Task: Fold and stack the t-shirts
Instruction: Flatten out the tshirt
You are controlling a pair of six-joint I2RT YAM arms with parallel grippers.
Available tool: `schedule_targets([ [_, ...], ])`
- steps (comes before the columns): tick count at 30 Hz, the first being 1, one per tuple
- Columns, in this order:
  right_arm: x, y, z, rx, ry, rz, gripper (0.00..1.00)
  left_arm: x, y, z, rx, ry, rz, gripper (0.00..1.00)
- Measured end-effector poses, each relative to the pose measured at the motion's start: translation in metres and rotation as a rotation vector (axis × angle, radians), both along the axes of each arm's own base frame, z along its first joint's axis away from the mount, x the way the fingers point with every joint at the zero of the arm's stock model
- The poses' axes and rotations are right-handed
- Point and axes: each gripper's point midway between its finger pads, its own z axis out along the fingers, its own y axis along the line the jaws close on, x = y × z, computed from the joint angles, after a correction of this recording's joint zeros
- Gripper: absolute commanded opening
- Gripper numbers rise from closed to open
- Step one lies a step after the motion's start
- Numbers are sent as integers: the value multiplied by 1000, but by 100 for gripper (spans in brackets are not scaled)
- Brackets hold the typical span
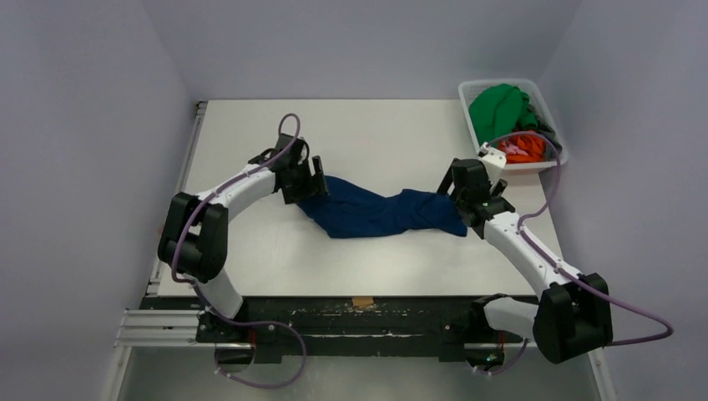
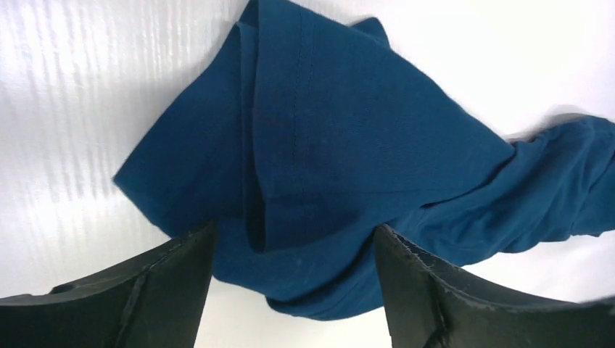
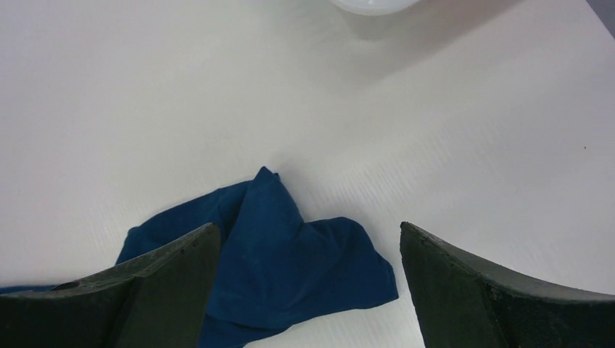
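Note:
A navy blue t-shirt lies crumpled and stretched lengthwise across the middle of the white table. My left gripper is open just above its left end; the left wrist view shows folded navy cloth between and beyond the spread fingers. My right gripper is open over the shirt's right end; the right wrist view shows a navy corner between the fingers. Green, orange and dark grey shirts lie in the basket. The mouse print is hidden.
A white slotted basket stands at the table's far right corner, close behind my right arm. Grey walls close in the left, right and back. A black rail runs along the near edge by the arm bases.

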Motion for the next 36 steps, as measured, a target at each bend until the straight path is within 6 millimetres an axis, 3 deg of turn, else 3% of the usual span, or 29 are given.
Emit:
schedule_targets([
  [4,-1,-17,-17,38,40,-62,90,0,-8,-14,15,40,-16,60],
  [11,0,-13,-44,56,116,-64,89,11,-16,-15,25,40,-25,38],
  [13,0,-11,-48,60,131,-61,89,13,-17,-12,26,35,-24,24],
  [15,-1,-11,-51,63,138,-61,89,15,-18,-10,30,28,-23,0],
  [24,-1,-10,-55,77,147,-73,82,11,-16,0,39,-17,-18,0],
  [30,5,0,-74,100,187,-40,62,-9,-3,34,21,-124,-1,0],
  [34,9,13,-98,130,244,9,33,-14,-1,63,-12,-215,5,0],
  [36,9,21,-106,158,266,40,10,-14,0,71,-21,-238,6,0],
])
